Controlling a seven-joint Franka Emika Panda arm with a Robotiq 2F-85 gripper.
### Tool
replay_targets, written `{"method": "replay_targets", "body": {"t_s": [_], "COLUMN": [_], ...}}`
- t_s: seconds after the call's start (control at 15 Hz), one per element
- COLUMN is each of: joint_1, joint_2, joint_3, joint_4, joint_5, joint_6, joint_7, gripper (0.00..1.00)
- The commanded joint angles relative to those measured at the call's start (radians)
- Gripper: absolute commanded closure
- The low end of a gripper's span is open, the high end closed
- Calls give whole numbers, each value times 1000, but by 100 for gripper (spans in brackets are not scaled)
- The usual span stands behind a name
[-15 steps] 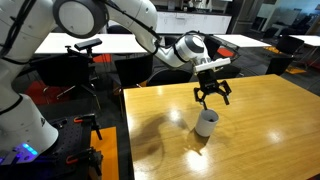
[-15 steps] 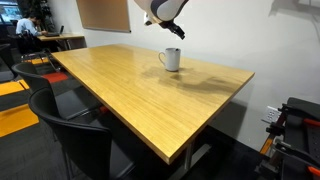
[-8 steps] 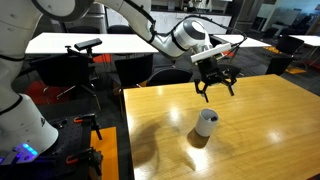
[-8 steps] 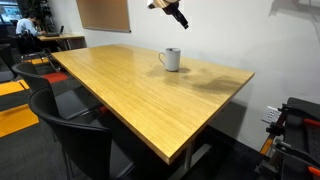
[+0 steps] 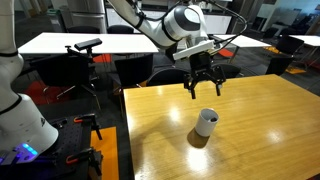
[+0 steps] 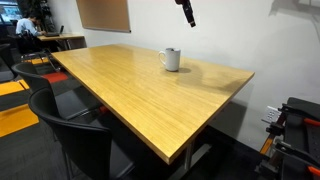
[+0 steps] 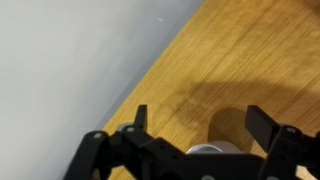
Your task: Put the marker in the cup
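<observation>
In an exterior view the arm reaches in from the left. The end effector [image 5: 205,91] hangs in the air above the desk [image 5: 270,120], its fingers spread apart and pointing down, with nothing visible between them. Almost straight beneath it the white cup [image 5: 206,122] stands upright on the wood, mouth up, with a clear gap between the two.

In an exterior view from another angle the cup [image 6: 172,60] sits near the middle. There the end effector [image 6: 188,18] is high up and a little right of it, well apart.

In the wrist view a pale curved sliver shows at the bottom edge between the left finger and the right finger. It is probably the cup's rim [image 7: 205,148], which puts the cup below the open end effector [image 7: 197,115].

The marker shows nowhere, neither on the desk nor in the fingers. I judge it is most likely inside the cup, whose interior is only partly visible, so its long axis cannot be told. If so, the relation that matters is vertical: the cup lies directly under the end effector, and any move away should go up or sideways.
</observation>
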Motion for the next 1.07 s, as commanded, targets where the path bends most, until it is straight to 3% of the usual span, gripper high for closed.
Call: {"method": "replay_targets", "body": {"t_s": [0.0,0.4,0.67,0.93,1.0], "joint_1": [-29,-40,-40,-34,-29], "joint_2": [-174,-343,-403,-421,-378], "joint_3": [13,-3,-6,-5,-8], "joint_4": [-205,-433,-551,-633,-570], "joint_5": [97,309,511,646,593], "joint_6": [132,390,568,700,643], "joint_7": [97,146,104,42,84], "gripper": [0,0,0,0,0]}}
